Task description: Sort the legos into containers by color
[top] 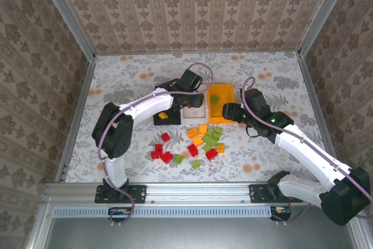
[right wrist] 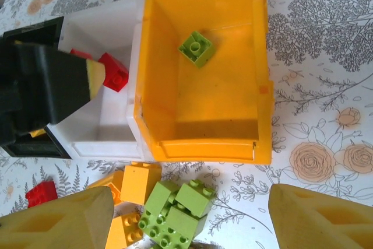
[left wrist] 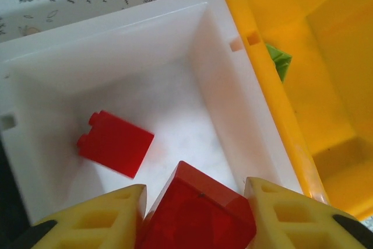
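Observation:
My left gripper is shut on a red lego and hangs over the white container, where another red lego lies. The orange-yellow container next to it holds one green lego. A black container on the left holds an orange lego. My right gripper is open, over the front right edge of the orange-yellow container, with a cluster of green legos and orange legos off to its front left.
Loose red legos lie on the flowered table in front of the containers, with mixed orange and green ones to their right. The left arm arches over the black container. Patterned walls enclose the table.

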